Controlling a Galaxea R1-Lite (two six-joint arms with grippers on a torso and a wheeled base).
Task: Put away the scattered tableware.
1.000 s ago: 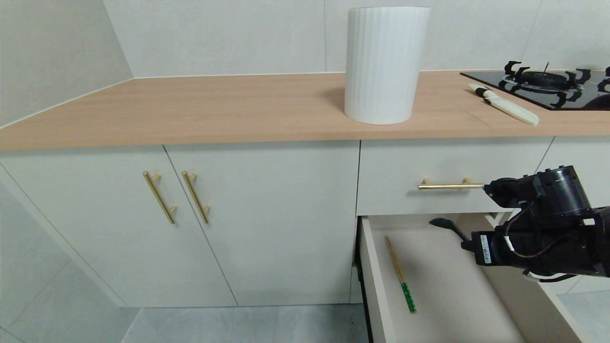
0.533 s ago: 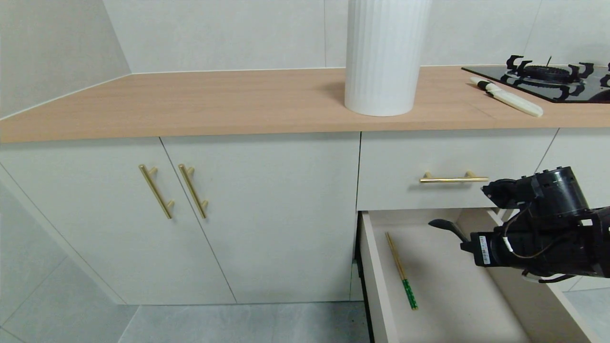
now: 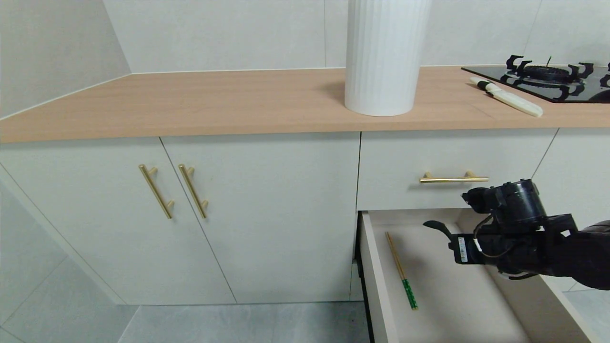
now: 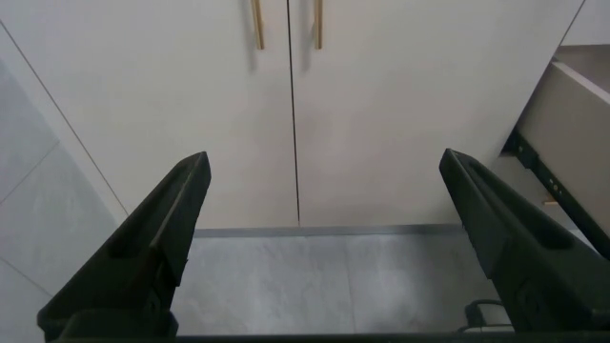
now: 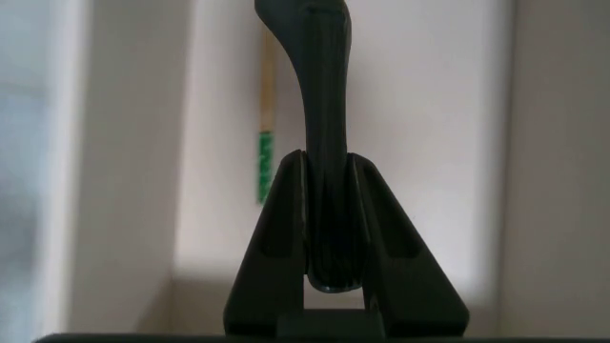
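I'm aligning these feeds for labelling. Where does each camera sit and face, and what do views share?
Head view: on the head, facing forward and down at counter and open drawer; right gripper holds a black utensil over it.
Left wrist view: on the left wrist, facing cabinet doors and floor; open left gripper frames it.
Right wrist view: on the right wrist, looking into the drawer past the clamped utensil.
Shared: chopsticks, in head and right wrist views.
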